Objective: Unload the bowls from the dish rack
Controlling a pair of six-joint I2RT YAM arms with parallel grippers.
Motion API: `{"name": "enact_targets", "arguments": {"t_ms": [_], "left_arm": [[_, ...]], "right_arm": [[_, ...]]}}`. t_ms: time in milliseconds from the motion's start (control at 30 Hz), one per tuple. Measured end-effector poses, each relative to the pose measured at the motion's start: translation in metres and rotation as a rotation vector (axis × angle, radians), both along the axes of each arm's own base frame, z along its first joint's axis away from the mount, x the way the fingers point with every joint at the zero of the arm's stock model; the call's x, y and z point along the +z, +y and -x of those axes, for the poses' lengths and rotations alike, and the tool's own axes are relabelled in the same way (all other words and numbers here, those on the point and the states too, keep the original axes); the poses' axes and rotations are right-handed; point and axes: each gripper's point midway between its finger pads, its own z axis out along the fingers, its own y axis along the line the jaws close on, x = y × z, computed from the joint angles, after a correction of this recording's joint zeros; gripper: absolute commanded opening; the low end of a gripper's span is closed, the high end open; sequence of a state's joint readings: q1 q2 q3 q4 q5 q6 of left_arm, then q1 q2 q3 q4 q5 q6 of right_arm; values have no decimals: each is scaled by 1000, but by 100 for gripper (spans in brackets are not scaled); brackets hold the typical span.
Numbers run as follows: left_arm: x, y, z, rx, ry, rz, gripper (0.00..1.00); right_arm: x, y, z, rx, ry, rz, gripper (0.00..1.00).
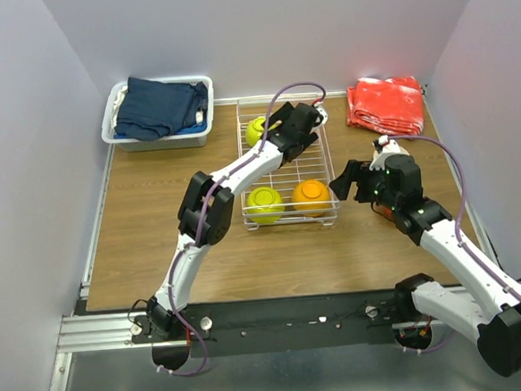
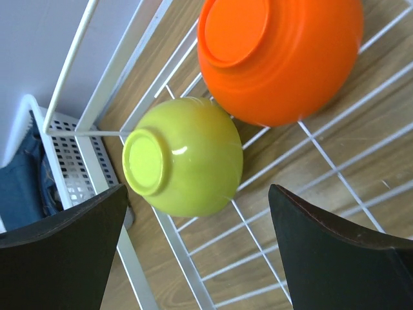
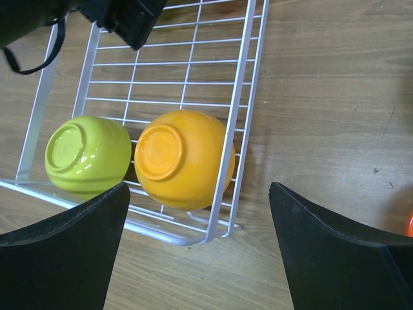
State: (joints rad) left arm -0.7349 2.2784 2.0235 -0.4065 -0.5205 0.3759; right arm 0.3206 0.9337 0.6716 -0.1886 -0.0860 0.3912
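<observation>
From my console, the overhead feed showed the dish rack (image 1: 287, 162) lying mid-table on the wooden table (image 1: 157, 247), its long side running away from the arms. Three bowls were plain from above. A far yellow-green bowl (image 1: 256, 130) sat in the rack's far left corner. At the near end, a near yellow-green bowl (image 1: 265, 204) sat just beside an orange bowl (image 1: 312, 196). The left gripper (image 2: 198, 190) hung over the far end of the rack, its fingers spread wide with nothing held between them. Through its wrist camera I looked down on the far yellow-green bowl, its base turned toward the lens. A larger-looking red-orange bowl (image 2: 277, 58) lay against or just beside it, also base up, and both rested on the rack's wires. The right gripper (image 3: 200, 187) hovered over bare wood just off the rack's near right corner, likewise spread apart and empty. Its camera showed the two near bowls base up against the rack's near wall, the orange one tucked into the corner. The bowls' glossy sides showed only plain colour and soft highlights. On the table's far left corner stood a white bin (image 1: 112, 125) of dark-blue cloth (image 1: 156, 109). A crumpled red cloth (image 1: 386, 104) lay at the far right.
</observation>
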Motion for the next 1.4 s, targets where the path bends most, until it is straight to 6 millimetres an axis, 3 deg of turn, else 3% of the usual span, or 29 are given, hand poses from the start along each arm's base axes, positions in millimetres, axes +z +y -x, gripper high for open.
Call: {"name": "enact_targets", "arguments": {"t_ms": [367, 567, 867, 1267, 1333, 1400], "left_arm": [[-21, 5, -31, 36, -31, -101, 99], [-43, 11, -34, 50, 0, -127, 99], [-47, 32, -41, 108, 12, -136, 99], [-48, 39, -42, 98, 14, -201, 72], [-47, 40, -43, 96, 14, -208, 62], [-47, 40, -43, 95, 12, -213, 58]], "right_arm": [[-9, -4, 6, -4, 30, 18, 97], [-12, -4, 8, -3, 38, 23, 97], [-17, -5, 9, -3, 48, 26, 97], [-21, -5, 11, -3, 57, 29, 97], [-22, -5, 10, -3, 55, 28, 97], [-22, -5, 10, -3, 55, 28, 97]]}}
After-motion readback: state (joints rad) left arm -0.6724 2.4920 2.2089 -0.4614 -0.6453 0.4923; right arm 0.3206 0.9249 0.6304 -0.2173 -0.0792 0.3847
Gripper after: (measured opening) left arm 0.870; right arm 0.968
